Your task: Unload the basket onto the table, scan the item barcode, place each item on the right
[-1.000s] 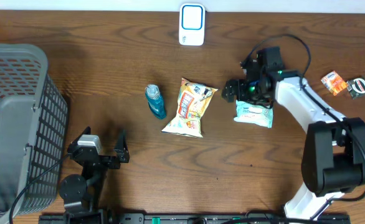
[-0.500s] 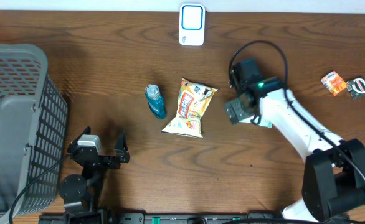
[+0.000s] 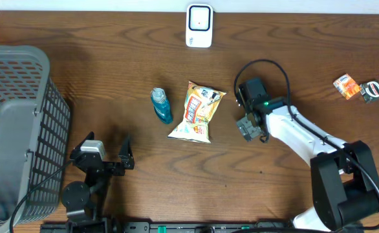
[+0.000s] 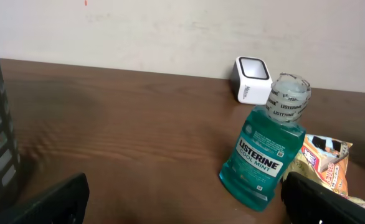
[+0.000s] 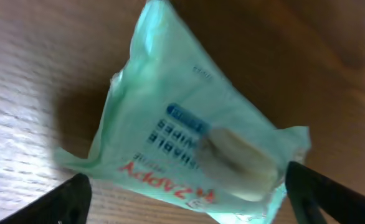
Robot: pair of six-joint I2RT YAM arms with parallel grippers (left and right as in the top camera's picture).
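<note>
A mint-green pack of wipes (image 5: 189, 124) lies on the wooden table and fills the right wrist view. My right gripper (image 5: 189, 199) is open just above it, one dark finger (image 5: 64, 200) on each side of the pack's near end. From overhead, the right gripper (image 3: 248, 125) and its arm hide the pack. The white barcode scanner (image 3: 199, 26) stands at the table's far edge, also visible in the left wrist view as a scanner (image 4: 252, 79). My left gripper (image 3: 107, 155) rests open near the front left, holding nothing.
A teal mouthwash bottle (image 3: 162, 105) and a chips bag (image 3: 199, 111) lie mid-table, left of the right gripper. A grey basket (image 3: 15, 129) fills the left side. A small orange packet (image 3: 346, 85) and a dark round item (image 3: 373, 90) sit far right.
The right arm swung toward the front, coming over the wipes pack, which it now hides from overhead. The left arm stayed still.
</note>
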